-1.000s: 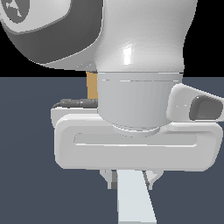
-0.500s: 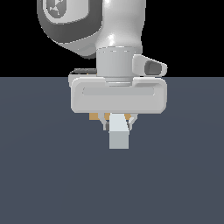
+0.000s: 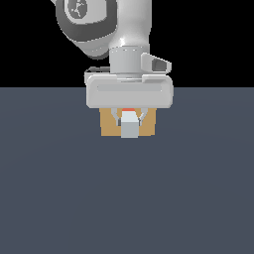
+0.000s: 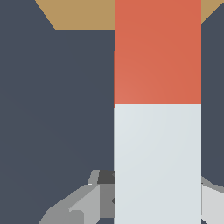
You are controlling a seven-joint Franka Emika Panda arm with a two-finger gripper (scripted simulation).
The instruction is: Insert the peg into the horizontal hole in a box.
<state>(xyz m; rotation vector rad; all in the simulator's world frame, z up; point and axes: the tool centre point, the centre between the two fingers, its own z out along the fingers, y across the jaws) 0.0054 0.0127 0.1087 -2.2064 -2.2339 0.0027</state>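
- Dark slate-blue surface filled the lower part of the exterior view, flat and bare, with plain black behind it; no walls or furniture could be made out.
- On that surface stood the box, a tan block, mostly hidden behind the robot's hand.
- The hand was closed on the peg, its two fingers pressing the white end section from either side just in front of the box's face.
- In the exterior view the peg was seen end-on: a pale square, with a sliver of its orange-red part above, roughly central on the box.
- The wrist view showed the peg running from the fingers toward the box, the orange-red length leading and reaching the tan face.
- The hole itself was not visible in either view, hidden by the peg and hand, so whether the tip had entered could not be told.
- Judged risk: the hole was about as wide as the peg, so a small sideways or height offset would jam the tip against the face and push the box back.
- A slight tilt of the peg in the grip could wedge it part-way in.
- Pushing on against such a jam could make the peg slip between the fingers.
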